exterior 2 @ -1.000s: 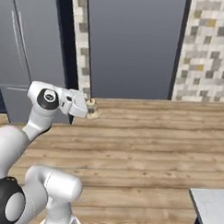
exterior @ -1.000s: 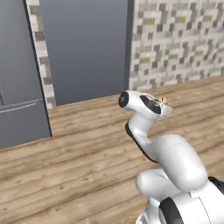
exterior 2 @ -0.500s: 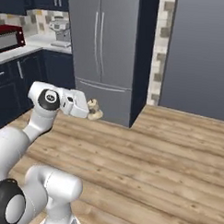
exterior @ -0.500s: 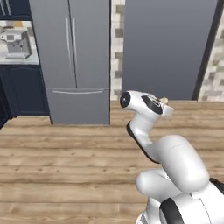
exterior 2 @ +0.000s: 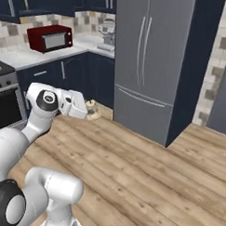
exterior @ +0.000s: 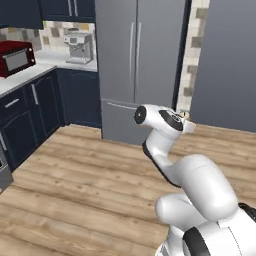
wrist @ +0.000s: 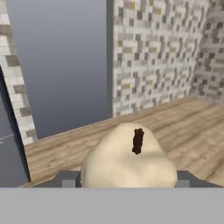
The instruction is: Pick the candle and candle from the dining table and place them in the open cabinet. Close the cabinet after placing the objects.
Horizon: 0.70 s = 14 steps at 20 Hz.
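Note:
My gripper is shut on the short lumpy cream candle, whose dark wick points up in the hand view. The jaws press its two sides. In the right base view the gripper holds the candle out level at chest height over the wooden floor. In the left base view the candle peeks past the white hand. Navy wall cabinets with silver bar handles hang above the counter; I cannot tell whether any door is open. The dining table is out of view.
A steel double-door fridge stands ahead. To its left a white counter carries a red microwave and a coffee machine, over navy base cupboards. A stove sits at far left. Wooden floor lies open in front.
The whole picture has swung as the base turned: the grey wall panels slid away and the fridge, counter and microwave came into view. The candle stays gripped, the arm's pose unchanged.

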Motion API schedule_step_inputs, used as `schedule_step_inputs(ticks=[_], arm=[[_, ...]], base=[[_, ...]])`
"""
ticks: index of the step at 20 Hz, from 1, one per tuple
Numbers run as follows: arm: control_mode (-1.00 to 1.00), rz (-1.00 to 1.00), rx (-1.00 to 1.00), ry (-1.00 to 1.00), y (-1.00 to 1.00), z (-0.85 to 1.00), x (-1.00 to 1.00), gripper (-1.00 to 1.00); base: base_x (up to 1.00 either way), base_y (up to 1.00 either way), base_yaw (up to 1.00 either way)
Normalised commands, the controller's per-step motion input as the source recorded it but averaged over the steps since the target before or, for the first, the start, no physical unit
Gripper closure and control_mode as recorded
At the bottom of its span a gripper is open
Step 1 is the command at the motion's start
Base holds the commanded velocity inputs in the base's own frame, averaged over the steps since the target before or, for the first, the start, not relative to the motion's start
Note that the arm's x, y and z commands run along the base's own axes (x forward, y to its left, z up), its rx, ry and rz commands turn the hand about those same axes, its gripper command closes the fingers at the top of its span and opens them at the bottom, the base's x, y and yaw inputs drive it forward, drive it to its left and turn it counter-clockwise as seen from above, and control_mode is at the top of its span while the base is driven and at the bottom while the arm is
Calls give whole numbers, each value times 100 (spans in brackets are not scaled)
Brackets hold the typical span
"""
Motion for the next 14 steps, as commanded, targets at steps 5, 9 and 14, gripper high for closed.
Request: schedule_step_inputs(ticks=[5,9,14], arm=[[100,0,0,0,0,0,0,100],[100,0,0,0,0,0,0,100],[100,0,0,0,0,0,0,100]], base=[[56,-53,44],[54,-46,47],[50,-50,47]])
